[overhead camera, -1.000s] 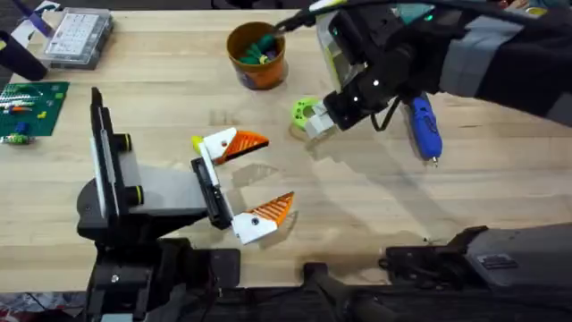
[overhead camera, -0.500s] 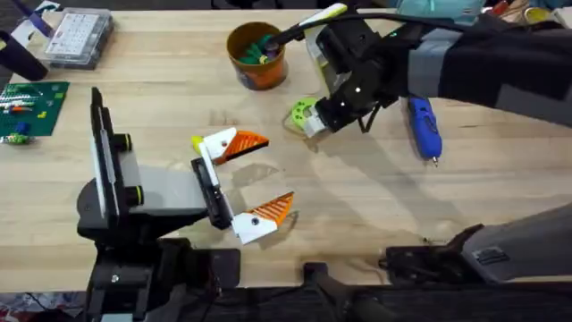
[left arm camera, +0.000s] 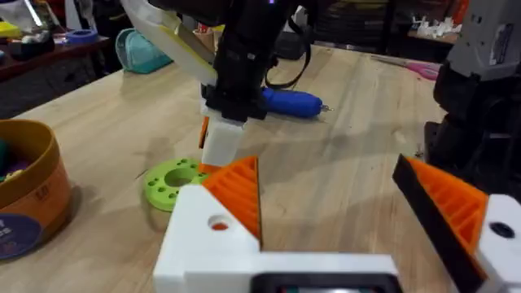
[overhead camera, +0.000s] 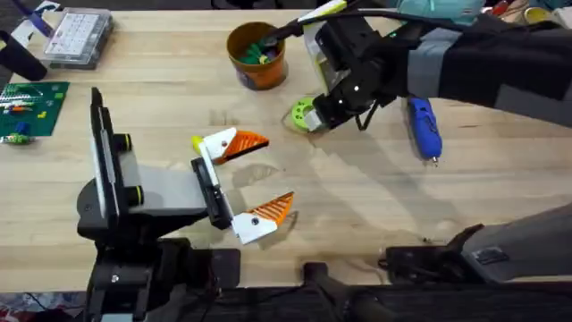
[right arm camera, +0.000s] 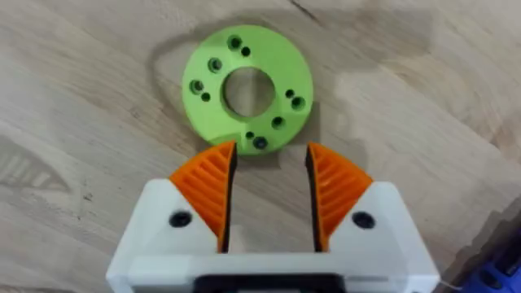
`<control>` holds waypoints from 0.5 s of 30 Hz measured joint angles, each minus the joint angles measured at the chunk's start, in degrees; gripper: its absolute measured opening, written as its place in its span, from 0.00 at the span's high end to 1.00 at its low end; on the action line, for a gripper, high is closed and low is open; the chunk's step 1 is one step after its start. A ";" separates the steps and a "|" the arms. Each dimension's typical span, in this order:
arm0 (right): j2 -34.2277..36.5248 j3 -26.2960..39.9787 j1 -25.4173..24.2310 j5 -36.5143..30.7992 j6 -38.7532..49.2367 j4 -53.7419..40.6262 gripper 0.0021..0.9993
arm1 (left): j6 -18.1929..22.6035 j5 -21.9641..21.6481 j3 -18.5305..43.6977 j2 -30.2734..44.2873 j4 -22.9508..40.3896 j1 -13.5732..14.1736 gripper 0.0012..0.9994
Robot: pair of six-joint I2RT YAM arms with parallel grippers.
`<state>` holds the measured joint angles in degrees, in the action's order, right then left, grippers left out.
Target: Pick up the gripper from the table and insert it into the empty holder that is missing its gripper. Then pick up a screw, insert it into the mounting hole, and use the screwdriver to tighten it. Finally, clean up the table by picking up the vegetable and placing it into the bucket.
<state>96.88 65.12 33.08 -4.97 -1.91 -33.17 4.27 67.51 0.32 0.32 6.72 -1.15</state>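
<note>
My right gripper (overhead camera: 315, 117) reaches in from the right and hangs low beside the lime-green ring (overhead camera: 300, 114). In the right wrist view its orange pads (right arm camera: 208, 192) stand a little apart with nothing between them, just short of the ring (right arm camera: 248, 88). The blue screwdriver (overhead camera: 423, 127) lies on the table to the right, and the left wrist view also shows this screwdriver (left arm camera: 290, 102). The orange bucket (overhead camera: 256, 56) stands at the back with something green inside. My left gripper (overhead camera: 251, 179) is open and empty. No loose gripper, holder or screw is in view.
A clear parts box (overhead camera: 79, 36) sits at the far left corner. A green board (overhead camera: 32, 105) lies at the left edge. Bare wood stretches between my left gripper and the screwdriver.
My right arm has shifted left, bringing its gripper closer to the green ring. The left arm, bucket and screwdriver have not moved.
</note>
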 joint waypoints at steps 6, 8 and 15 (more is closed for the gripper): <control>0.00 -0.02 0.00 0.12 0.04 0.59 0.56 | -0.01 0.00 0.00 -0.02 0.00 0.00 0.01; 0.01 -0.02 0.00 0.12 0.04 1.11 0.56 | -0.02 0.00 0.00 -0.02 0.00 0.00 0.01; 1.92 -0.07 0.02 0.13 0.04 1.39 0.61 | 0.00 0.00 0.00 -0.02 0.00 0.00 0.01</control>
<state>98.80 65.06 33.10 -4.84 -1.87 -31.78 4.27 67.51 0.32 0.30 6.72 -1.15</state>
